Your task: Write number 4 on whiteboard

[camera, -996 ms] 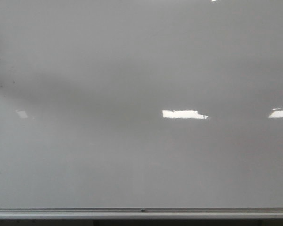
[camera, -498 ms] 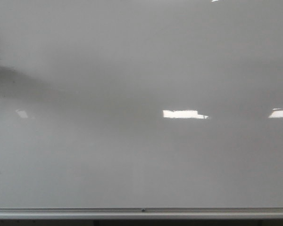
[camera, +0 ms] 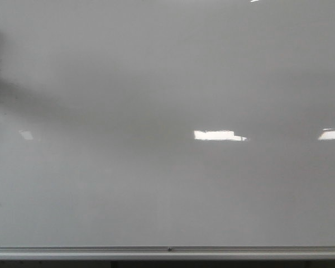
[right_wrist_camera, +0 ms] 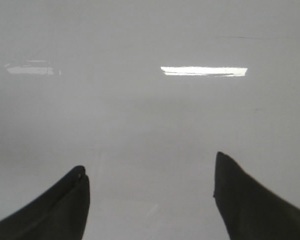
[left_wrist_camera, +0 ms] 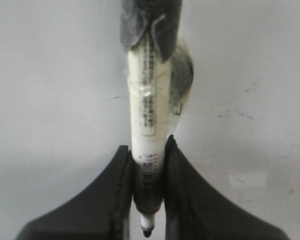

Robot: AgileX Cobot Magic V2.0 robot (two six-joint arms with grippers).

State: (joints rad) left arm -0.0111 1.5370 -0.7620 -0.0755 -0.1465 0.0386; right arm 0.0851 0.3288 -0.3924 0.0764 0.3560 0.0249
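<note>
The whiteboard [camera: 167,184] fills the front view, glossy pale grey and blank, with a silver rail [camera: 167,252] along its lower edge. The number 4 is out of view. In the left wrist view my left gripper [left_wrist_camera: 146,145] is shut on a white marker [left_wrist_camera: 146,110]. Its black tip [left_wrist_camera: 147,232] sticks out past the fingers, and grey wrapping [left_wrist_camera: 150,22] covers the far end. The whiteboard [left_wrist_camera: 50,75] lies behind it. My right gripper [right_wrist_camera: 149,162] is open over bare whiteboard [right_wrist_camera: 150,115], with nothing between its fingers.
Bright rectangular light reflections [camera: 218,135] sit on the board. A dark shadow [camera: 0,89] spreads in from the left edge of the front view. Faint dark smudges [left_wrist_camera: 245,114] mark the board near the marker.
The dark shape and shadow at the left edge of the front view have shifted upward and spread. The board itself looks the same.
</note>
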